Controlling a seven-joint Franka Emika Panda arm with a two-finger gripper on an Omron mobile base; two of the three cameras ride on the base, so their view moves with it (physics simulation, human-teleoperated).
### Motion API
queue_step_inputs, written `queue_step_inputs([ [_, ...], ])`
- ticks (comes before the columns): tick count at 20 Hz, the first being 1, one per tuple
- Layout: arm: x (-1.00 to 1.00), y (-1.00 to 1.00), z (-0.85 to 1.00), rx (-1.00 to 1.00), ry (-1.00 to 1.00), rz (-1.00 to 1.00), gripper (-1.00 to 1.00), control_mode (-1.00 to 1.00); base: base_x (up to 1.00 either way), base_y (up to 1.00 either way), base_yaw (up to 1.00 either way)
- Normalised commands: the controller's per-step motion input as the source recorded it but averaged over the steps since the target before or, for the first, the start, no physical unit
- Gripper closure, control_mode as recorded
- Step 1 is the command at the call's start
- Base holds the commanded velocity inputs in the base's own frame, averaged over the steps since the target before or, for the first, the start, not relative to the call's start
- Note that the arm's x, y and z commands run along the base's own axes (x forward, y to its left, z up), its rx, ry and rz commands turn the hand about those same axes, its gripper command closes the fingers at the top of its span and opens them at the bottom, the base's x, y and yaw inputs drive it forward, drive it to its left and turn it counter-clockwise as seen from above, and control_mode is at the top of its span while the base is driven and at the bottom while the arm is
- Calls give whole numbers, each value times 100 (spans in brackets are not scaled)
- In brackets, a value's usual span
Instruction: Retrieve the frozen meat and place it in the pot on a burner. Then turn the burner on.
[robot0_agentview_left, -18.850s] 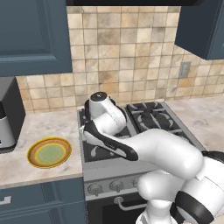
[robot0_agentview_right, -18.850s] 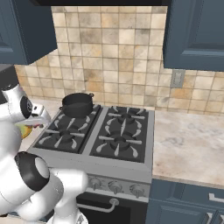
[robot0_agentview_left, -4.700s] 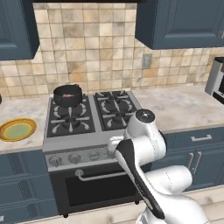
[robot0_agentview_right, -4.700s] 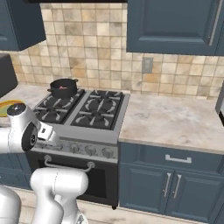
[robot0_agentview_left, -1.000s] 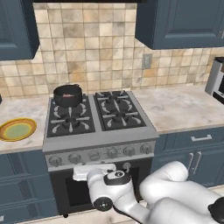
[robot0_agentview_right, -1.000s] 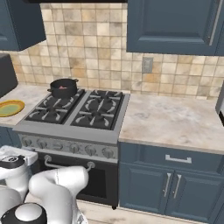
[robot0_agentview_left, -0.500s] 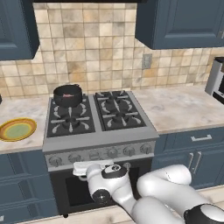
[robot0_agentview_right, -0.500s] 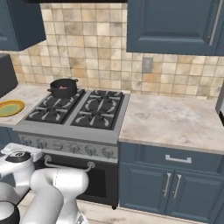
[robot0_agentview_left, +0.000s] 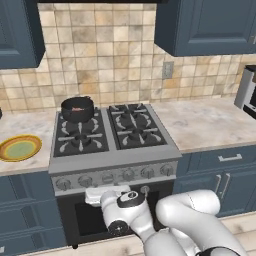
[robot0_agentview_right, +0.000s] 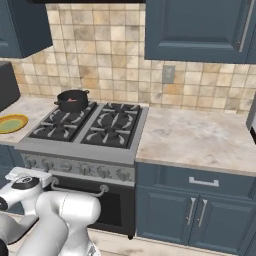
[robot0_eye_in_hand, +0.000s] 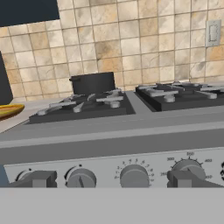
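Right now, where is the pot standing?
The pot stands on the stove's back left burner in both base views, close to the tiled wall, with the yellow-rimmed plate on the counter to its left.

1. The stove (robot0_agentview_left: 112, 162) stands between two stretches of marbled counter (robot0_agentview_left: 210, 122); its black grate carries four alike gas burners.
2. The pot (robot0_agentview_left: 77, 108) sits on the back left burner (robot0_agentview_left: 78, 118), with a pinkish-red lump, the frozen meat (robot0_agentview_left: 77, 108), inside it.
3. A yellow-rimmed green plate (robot0_agentview_left: 20, 148) lies on the counter just left of the stove.
4. The front left burner (robot0_agentview_left: 80, 139) is bare.
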Motion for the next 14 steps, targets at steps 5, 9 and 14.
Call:
queue_step_inputs([
  [5,0,12,0,0,0,0,-100,-100,0,0,0],
  [9,0,15,0,0,0,0,-100,-100,0,0,0],
  [14,0,8,0,0,0,0,-100,-100,0,0,0],
])
